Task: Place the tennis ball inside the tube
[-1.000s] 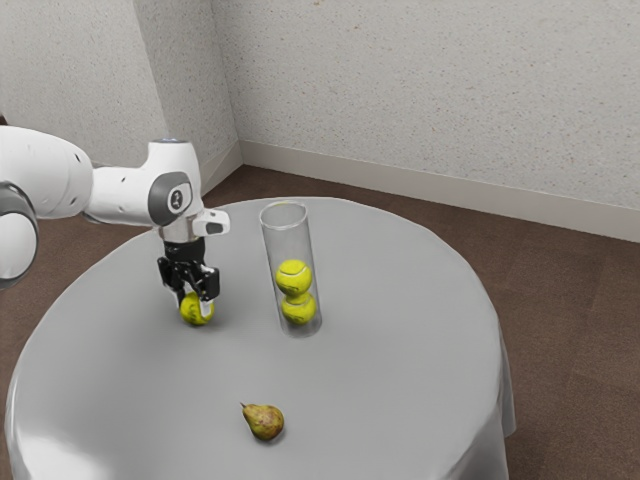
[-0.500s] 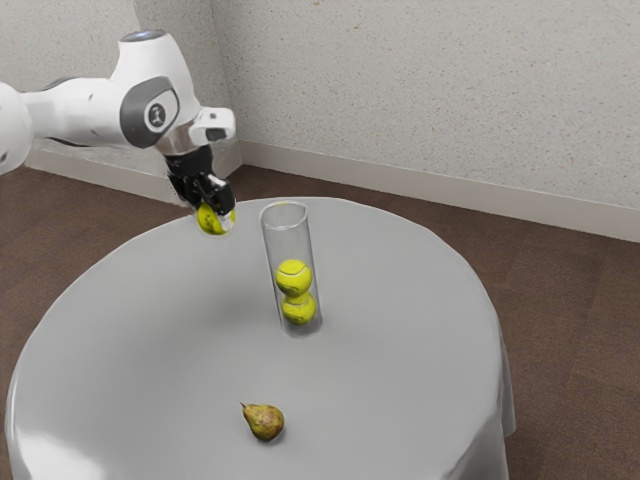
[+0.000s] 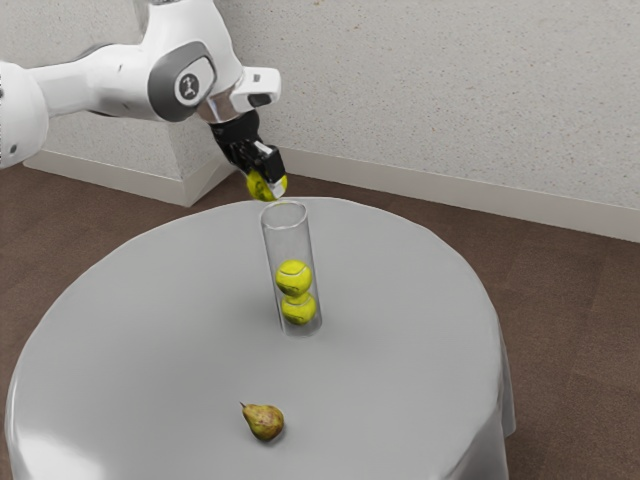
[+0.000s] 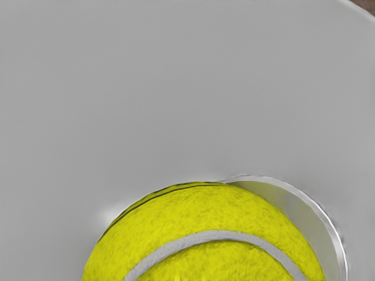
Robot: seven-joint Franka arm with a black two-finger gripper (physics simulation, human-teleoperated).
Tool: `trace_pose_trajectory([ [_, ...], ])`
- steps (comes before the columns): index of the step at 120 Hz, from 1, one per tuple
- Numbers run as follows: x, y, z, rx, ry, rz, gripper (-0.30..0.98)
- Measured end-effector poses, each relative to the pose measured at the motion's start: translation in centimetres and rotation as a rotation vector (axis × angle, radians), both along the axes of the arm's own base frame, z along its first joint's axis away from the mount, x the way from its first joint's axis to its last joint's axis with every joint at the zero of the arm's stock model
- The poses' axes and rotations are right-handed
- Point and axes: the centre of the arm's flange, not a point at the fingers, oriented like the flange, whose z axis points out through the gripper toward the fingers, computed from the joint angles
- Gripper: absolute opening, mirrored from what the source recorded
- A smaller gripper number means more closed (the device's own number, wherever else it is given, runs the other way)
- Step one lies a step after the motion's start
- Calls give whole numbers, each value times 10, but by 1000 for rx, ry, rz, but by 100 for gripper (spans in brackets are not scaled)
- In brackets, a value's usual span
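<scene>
Tennis ball [image 3: 258,190] pinched in my gripper [image 3: 266,184], fingers parted to its width; it hangs near and above the mouth of the tube [image 3: 288,242], off-centre. Step, as I judge: align ball with opening, straighten wrist, lower gently, release once rim guides it. Hand pose: tilted, fingertips slanting tubeward.

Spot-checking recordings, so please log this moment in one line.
gripper: shut on ball | ball: aloft near tube mouth, not in | tube: standing, two balls inside | pear: on table
</scene>
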Motion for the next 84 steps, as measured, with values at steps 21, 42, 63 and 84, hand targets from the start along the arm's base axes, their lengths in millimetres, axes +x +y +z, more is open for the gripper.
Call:
trace_pose_trajectory([
  [21, 2, -9, -1, -2, -2, -11, 22],
  [42, 7, -18, -4, -7, -4, -27, 38],
  [63, 14, -17, -4, -13, -8, -33, 55],
  [84, 5, -18, 9, -8, 4, -46, 63],
])
